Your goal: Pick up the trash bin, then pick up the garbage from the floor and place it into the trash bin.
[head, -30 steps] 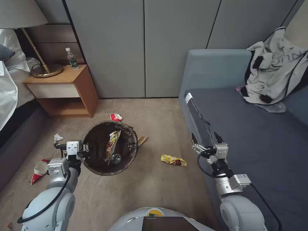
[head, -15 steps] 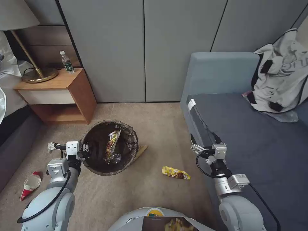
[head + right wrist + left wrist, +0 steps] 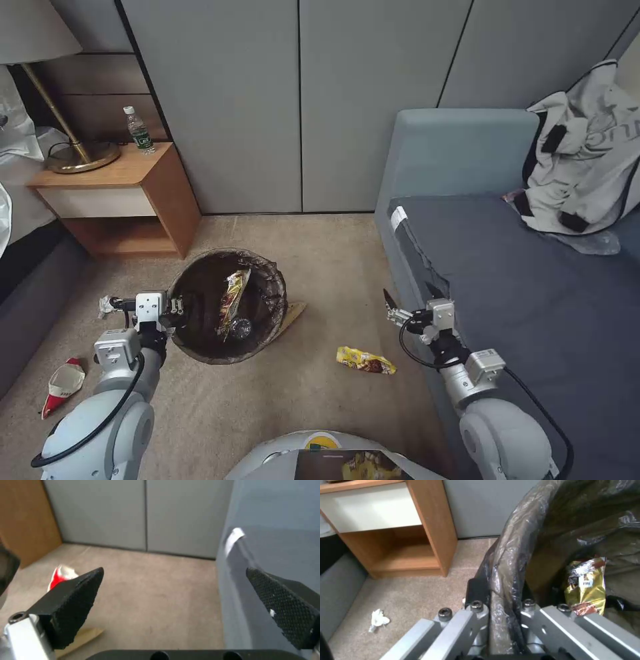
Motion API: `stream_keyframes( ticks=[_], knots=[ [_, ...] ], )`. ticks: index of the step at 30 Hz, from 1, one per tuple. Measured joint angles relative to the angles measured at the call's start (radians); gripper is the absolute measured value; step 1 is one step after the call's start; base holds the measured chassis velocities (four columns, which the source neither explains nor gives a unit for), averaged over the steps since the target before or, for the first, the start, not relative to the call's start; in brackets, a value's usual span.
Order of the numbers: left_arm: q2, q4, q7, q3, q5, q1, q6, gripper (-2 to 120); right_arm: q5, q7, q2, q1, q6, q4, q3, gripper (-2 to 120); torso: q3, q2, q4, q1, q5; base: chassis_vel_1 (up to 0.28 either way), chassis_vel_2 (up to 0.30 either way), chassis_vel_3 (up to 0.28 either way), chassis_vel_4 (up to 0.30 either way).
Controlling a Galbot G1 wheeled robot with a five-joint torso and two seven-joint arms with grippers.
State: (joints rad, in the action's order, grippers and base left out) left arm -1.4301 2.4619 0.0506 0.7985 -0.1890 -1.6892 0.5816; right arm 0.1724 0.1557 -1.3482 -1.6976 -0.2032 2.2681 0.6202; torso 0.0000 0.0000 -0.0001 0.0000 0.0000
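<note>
The trash bin [image 3: 200,293], round and lined with a dark bag, hangs just above the carpet. My left gripper [image 3: 175,313] is shut on its near-left rim [image 3: 510,562]. A yellow wrapper [image 3: 232,300] and a clear bottle [image 3: 241,329] lie inside. On the floor lies garbage: a yellow wrapper [image 3: 365,360], a brown paper scrap [image 3: 293,313] beside the bin, a white tissue [image 3: 105,305] and a crushed red-and-white cup [image 3: 61,383]. My right gripper [image 3: 408,293] stands open at the sofa's front edge, above and beyond the yellow wrapper. Another red cup [image 3: 63,576] shows past its fingers [image 3: 73,600].
A grey sofa [image 3: 520,280] with a bundled garment [image 3: 587,160] fills the right side. A wooden nightstand [image 3: 113,193] with a lamp and a bottle [image 3: 139,130] stands at the back left, by a bed. Grey cabinet doors [image 3: 300,100] close off the far side.
The head camera shifted early on, then held. My right gripper has moved left, off the sofa cushion toward the floor gap. The left gripper keeps hold of the bin.
</note>
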Motion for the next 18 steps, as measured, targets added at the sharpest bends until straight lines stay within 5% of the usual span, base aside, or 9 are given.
stream_keyframes(
  ticks=[18],
  knots=[
    [0.002,0.023,0.001,0.006,-0.005,-0.011,0.005,4,-0.056,0.103,0.125,0.172,-0.207,-0.140,-0.125,100,0.000,0.000,0.0002,0.000,0.0000,0.000,0.000,0.000,0.000]
  ],
)
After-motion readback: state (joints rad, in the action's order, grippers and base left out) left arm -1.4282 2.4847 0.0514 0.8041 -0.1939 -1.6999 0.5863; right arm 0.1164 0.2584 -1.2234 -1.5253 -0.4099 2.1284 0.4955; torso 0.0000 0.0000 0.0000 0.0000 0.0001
